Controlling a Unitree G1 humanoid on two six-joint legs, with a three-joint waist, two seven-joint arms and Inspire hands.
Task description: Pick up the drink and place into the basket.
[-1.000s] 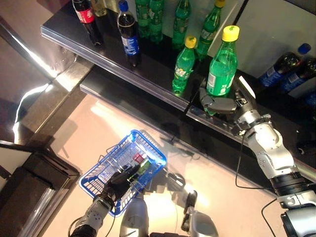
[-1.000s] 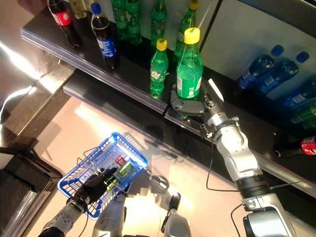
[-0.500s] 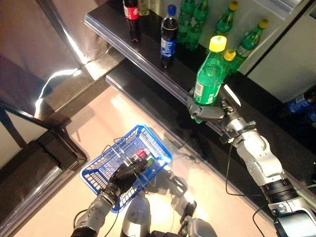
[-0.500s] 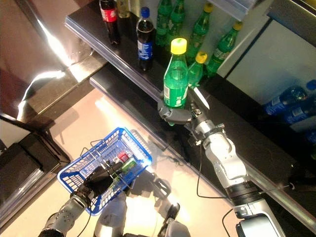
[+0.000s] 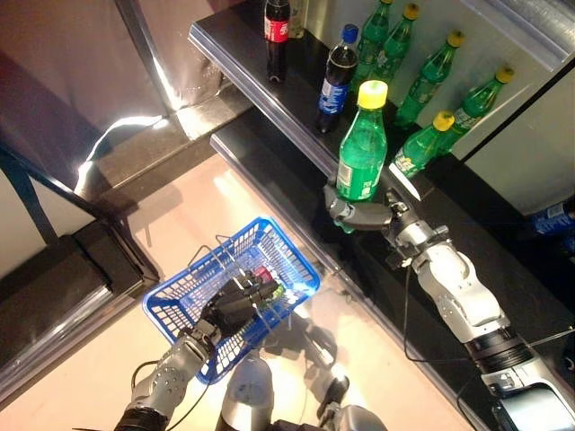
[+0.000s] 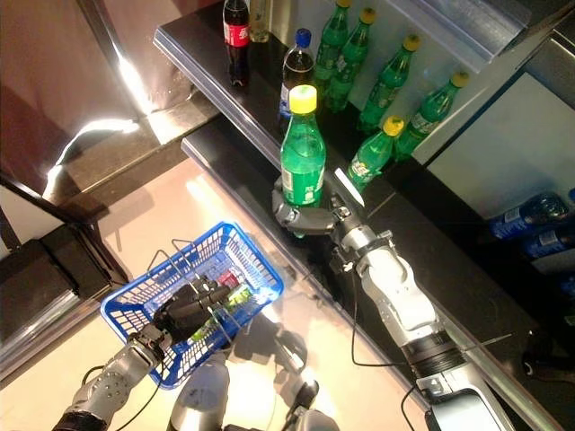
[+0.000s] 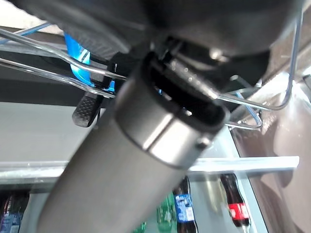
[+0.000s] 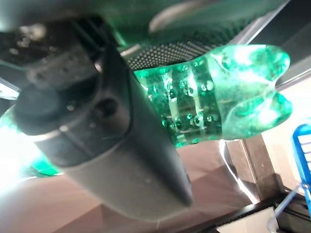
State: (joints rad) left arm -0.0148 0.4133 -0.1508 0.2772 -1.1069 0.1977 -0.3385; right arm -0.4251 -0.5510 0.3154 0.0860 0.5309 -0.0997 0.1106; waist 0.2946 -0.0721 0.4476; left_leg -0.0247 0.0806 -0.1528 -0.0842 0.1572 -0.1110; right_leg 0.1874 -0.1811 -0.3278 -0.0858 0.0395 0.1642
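Observation:
A green drink bottle with a yellow cap is held upright in my right hand, whose fingers curl round its lower body, out in front of the dark shelf edge. The right wrist view shows the bottle's ribbed green base against the hand. Lower left hangs a blue wire basket with a few small items inside. My left hand is curled round its metal handle. The bottle sits up and to the right of the basket.
The black shelf carries a red-labelled cola bottle, a blue-labelled cola bottle and several green bottles. A lower dark ledge runs beneath. Blue-labelled bottles lie on the far right. A black step stands left.
My right hand has carried the green bottle off the shelf, out past its edge and toward the basket. The camera has also shifted. The left hand keeps holding the basket.

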